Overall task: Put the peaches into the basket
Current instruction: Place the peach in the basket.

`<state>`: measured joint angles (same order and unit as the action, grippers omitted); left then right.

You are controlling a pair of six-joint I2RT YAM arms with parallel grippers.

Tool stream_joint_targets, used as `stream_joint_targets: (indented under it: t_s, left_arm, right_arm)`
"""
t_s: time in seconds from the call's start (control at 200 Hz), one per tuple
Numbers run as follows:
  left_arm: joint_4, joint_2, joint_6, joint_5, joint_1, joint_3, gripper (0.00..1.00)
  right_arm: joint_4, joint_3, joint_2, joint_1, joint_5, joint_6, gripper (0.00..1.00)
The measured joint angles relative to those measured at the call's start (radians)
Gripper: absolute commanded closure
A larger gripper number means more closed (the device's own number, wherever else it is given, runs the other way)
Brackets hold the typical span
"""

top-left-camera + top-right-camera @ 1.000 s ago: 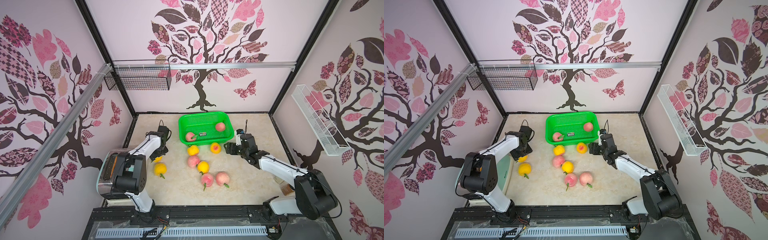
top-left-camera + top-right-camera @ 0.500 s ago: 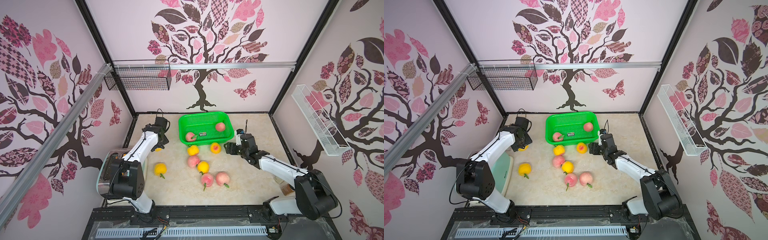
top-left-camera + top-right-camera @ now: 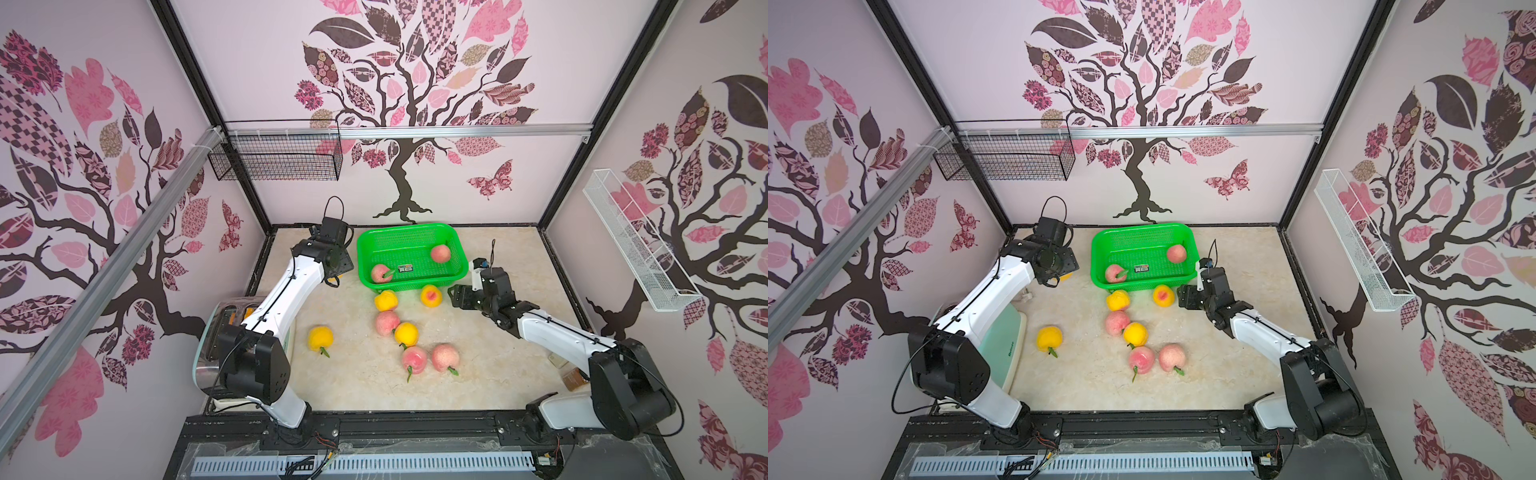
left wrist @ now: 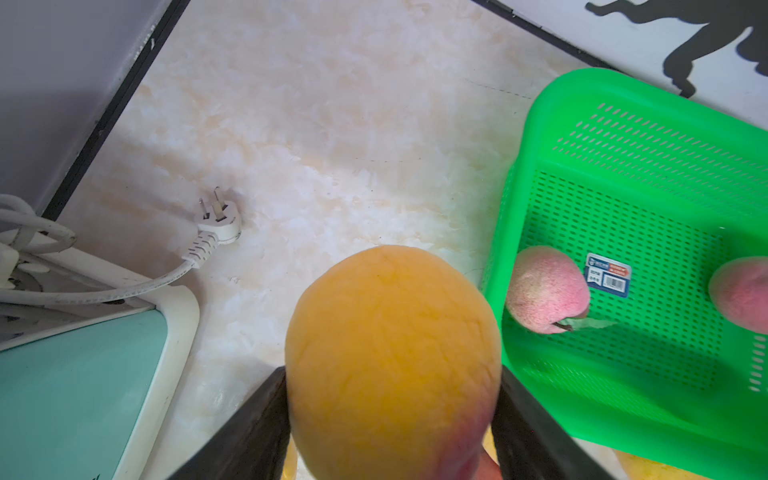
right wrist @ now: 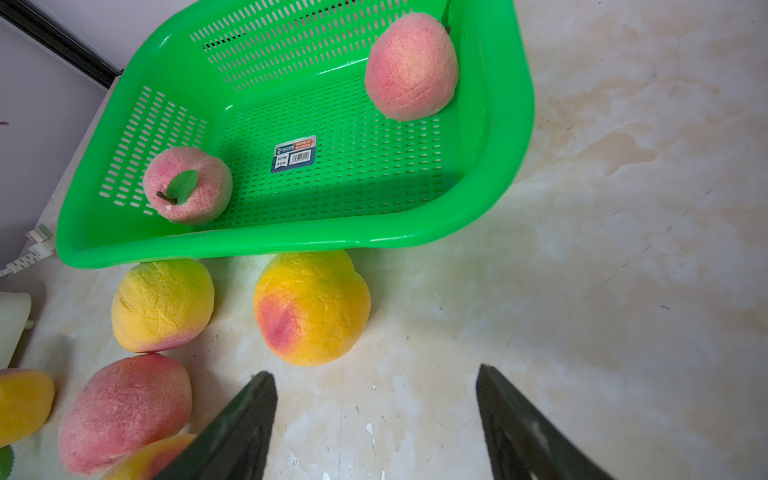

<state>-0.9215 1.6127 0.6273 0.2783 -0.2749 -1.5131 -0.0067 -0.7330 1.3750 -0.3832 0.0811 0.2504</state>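
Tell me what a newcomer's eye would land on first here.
The bright green basket at the back holds two pink peaches. Seven loose peaches, yellow and pink, lie scattered before it. The left gripper pinches a yellow peach in its fingers beside the basket.

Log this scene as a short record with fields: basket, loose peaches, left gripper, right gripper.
basket: green basket holds two pink peaches
loose: seven loose peaches on the table, four yellow-orange, three pink
left: left gripper closed on a held peach, yellow-orange, beside the basket, outside it
right: right gripper open, empty, near the red-spotted peach
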Motion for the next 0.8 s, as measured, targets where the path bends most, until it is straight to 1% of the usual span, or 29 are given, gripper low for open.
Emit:
stream_joint_targets:
  t_s: [0.39, 0.665, 0.8]
  left_arm:
    - [0.025, 0.028, -0.031, -0.079, -0.02, -0.133, 0.27]
    - [0.076, 0.104, -0.053, -0.221, -0.027, -0.227, 0.27]
    - [0.121, 0.137, -0.06, -0.31, -0.029, -0.257, 0.26]
  right_arm:
    - [0.0, 0.0, 0.0, 0.0, 0.0, 0.0, 0.22]
    - [0.0, 0.0, 0.0, 0.0, -0.005, 0.0, 0.22]
    - [0.0, 0.0, 0.0, 0.0, -0.007, 0.0, 0.22]
